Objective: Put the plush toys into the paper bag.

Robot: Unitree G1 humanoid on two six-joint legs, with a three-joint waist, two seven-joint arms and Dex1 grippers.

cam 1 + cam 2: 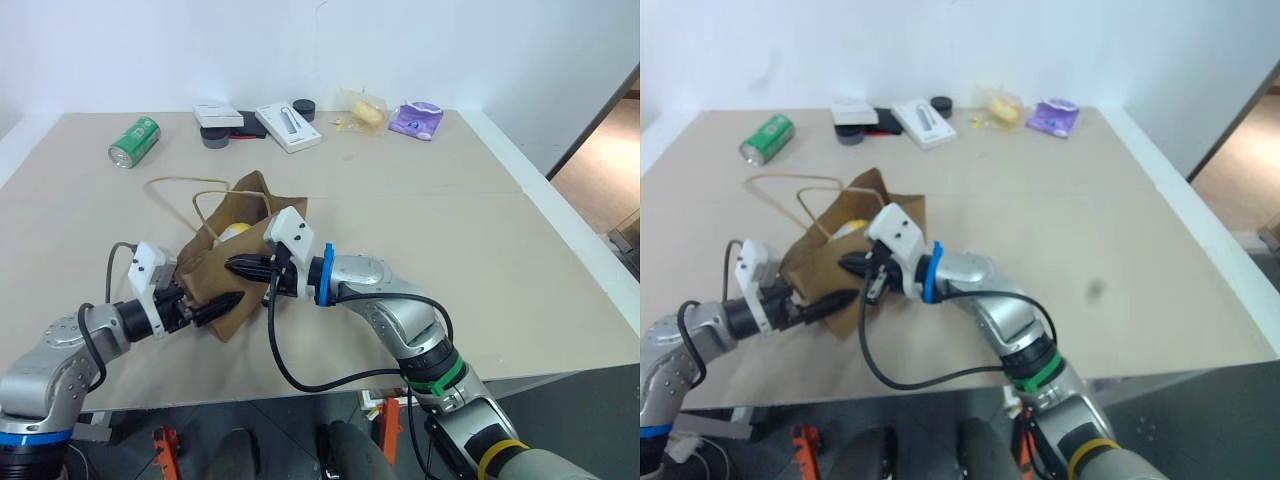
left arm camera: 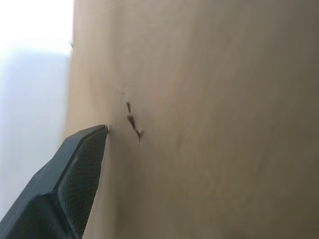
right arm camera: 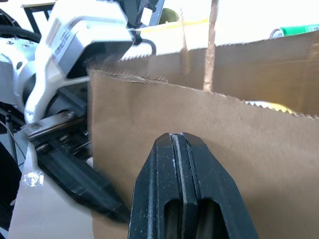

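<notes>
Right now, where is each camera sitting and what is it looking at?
Left eye view: on the head, looking down at the table, both arms and the paper bag.
Right eye view: beside it, same scene.
Left wrist view: on the left arm, one finger against the bag's wall.
Right wrist view: on the right arm, shut right claw facing the bag, left claw beyond.
All share the bag.
</notes>
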